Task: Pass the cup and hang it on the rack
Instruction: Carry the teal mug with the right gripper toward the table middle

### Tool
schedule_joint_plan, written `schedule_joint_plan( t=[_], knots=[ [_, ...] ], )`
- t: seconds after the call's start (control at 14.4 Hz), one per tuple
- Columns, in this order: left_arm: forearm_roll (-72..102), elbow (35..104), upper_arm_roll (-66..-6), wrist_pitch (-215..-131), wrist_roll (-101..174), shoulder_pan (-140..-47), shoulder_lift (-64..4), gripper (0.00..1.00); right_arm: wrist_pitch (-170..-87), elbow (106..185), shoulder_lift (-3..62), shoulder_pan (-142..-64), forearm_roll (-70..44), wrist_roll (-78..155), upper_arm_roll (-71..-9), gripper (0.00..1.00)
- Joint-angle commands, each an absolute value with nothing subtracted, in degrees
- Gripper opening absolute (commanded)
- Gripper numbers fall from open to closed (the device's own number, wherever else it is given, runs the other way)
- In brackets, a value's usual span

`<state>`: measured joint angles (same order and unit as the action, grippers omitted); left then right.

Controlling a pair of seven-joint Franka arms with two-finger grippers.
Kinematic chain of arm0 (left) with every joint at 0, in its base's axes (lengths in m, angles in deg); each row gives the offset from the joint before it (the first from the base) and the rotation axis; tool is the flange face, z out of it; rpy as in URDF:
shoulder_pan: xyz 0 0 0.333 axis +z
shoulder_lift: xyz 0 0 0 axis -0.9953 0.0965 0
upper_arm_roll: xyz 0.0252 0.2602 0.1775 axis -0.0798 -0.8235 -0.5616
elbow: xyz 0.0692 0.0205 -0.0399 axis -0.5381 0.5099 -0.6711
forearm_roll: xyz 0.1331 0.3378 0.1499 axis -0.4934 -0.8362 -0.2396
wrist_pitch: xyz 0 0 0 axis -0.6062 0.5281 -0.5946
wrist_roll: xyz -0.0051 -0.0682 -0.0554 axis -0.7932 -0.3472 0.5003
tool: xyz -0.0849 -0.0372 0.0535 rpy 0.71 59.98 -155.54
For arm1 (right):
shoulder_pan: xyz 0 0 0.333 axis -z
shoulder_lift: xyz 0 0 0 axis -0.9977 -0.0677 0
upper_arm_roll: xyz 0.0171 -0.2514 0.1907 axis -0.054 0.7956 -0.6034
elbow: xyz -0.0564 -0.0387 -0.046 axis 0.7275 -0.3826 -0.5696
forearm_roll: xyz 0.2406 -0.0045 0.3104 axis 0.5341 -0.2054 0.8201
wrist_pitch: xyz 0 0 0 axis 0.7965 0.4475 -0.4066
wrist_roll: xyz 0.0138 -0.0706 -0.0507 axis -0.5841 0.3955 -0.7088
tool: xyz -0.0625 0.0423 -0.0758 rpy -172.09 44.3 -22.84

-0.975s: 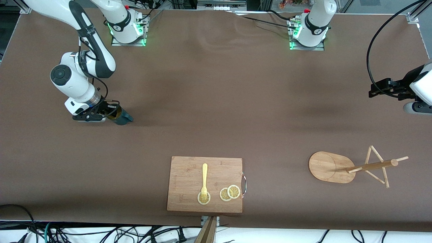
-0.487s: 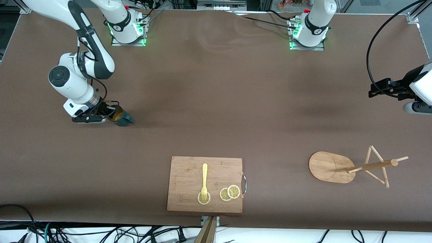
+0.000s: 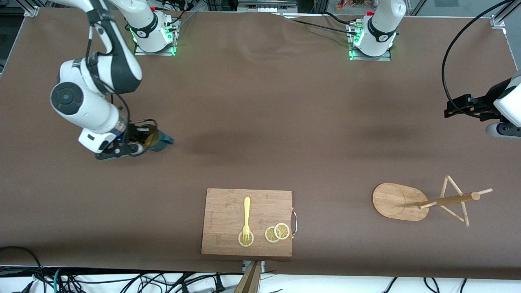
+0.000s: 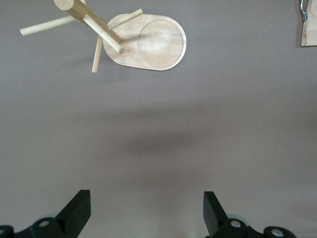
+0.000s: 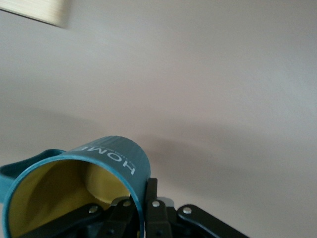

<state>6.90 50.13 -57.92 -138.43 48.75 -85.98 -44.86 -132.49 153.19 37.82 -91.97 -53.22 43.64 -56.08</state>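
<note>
two end effectors: right (image 3: 140,143) grips the cup (image 3: 156,140) aloft, left (image 3: 447,110) waits, fingers apart.

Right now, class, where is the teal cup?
In the front view the cup is held by the right gripper, pinched at its rim, above the table's right-arm end, well away from the cutting board.

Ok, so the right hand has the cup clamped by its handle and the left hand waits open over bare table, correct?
Not quite. The right hand is shut on the cup by its rim wall, one finger inside and one outside; the handle sticks out free to the side, as the right wrist view shows. The rest holds: the left hand waits open over bare table.
</note>
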Motion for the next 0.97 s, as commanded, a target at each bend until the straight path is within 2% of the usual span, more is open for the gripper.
schedule_joint_plan(
  t=[0.0,0.35,0.49,0.7,0.91],
  knots=[
    [8.07,48.27,-58.17,-138.18,48.41,-86.40,-44.05,1.00,-130.83,143.92,30.06,-99.72,-53.39,48.05,-55.95,0.00],
    [8.34,48.27,-58.25,-137.91,48.33,-86.22,-44.05,1.00,-131.79,125.39,14.52,-116.32,-54.09,69.54,-55.78,0.00],
    [8.95,48.27,-58.17,-137.91,48.33,-86.31,-44.05,1.00,-134.76,118.61,8.18,-121.60,-54.44,77.22,-55.60,0.00],
    [8.87,48.27,-58.08,-137.83,48.50,-86.40,-44.14,1.00,-147.85,117.18,3.15,-125.31,-54.35,79.18,-55.60,0.00],
    [9.48,48.36,-57.29,-137.74,48.68,-87.19,-44.06,1.00,-150.34,117.18,0.69,-126.19,-54.44,79.09,-55.60,0.00]
  ],
)
